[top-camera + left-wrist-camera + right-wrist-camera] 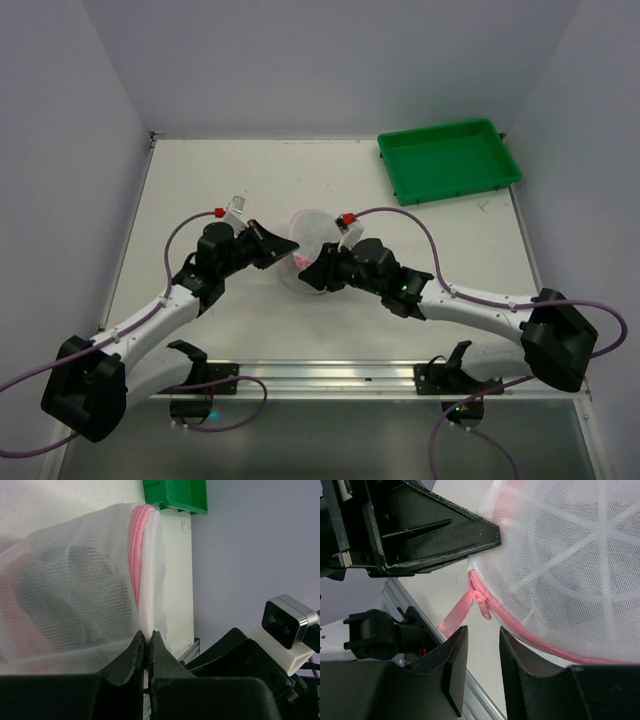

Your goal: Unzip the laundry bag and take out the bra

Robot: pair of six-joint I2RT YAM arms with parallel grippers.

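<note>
left end effector (pixel 148 636) clamps laundry bag (pixel 75 590) | zipper pull (pixel 481 604): pink ribbon

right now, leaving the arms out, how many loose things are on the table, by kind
laundry bag: 1
green tray: 1
total: 2
</note>
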